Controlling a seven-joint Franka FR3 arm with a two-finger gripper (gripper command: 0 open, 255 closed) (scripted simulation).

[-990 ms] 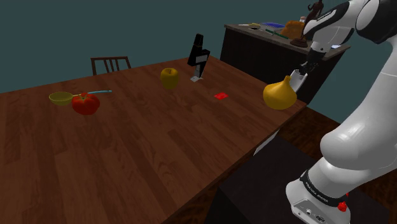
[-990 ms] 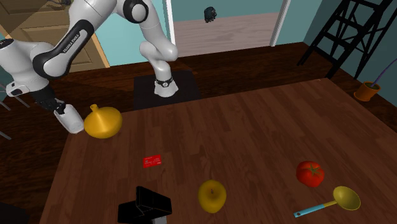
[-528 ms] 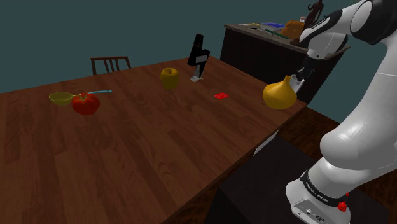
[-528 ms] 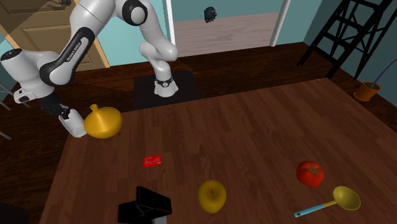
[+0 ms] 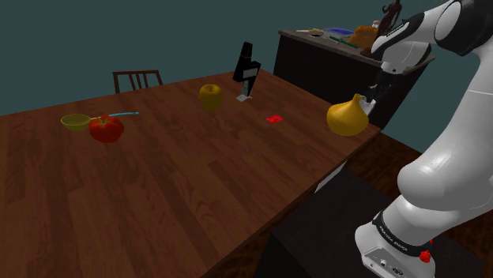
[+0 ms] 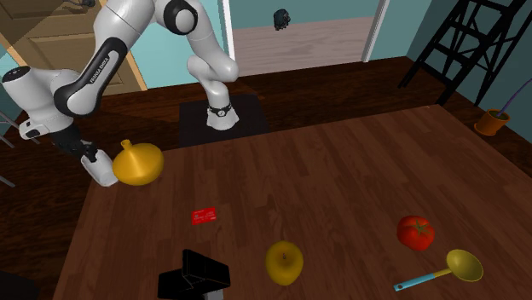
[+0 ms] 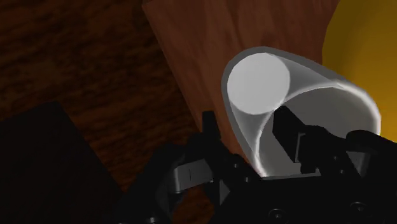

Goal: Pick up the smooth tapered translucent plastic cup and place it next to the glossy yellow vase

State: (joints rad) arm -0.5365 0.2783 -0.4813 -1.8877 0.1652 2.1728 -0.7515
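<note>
on the brown counter [image 5: 158,189] a red tomato [image 5: 106,128] sits just beside a yellow spoon [image 5: 76,121]. a yellow apple [image 5: 210,96], a black stand [image 5: 246,69] and a small red card [image 5: 274,119] lie farther along. a chair [image 5: 137,79] stands behind.

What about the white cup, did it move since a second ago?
Yes. Its wall now between the open black fingers, the white tapered cup slid a little toward the second exterior view's right, closer to the glossy yellow vase.
</note>
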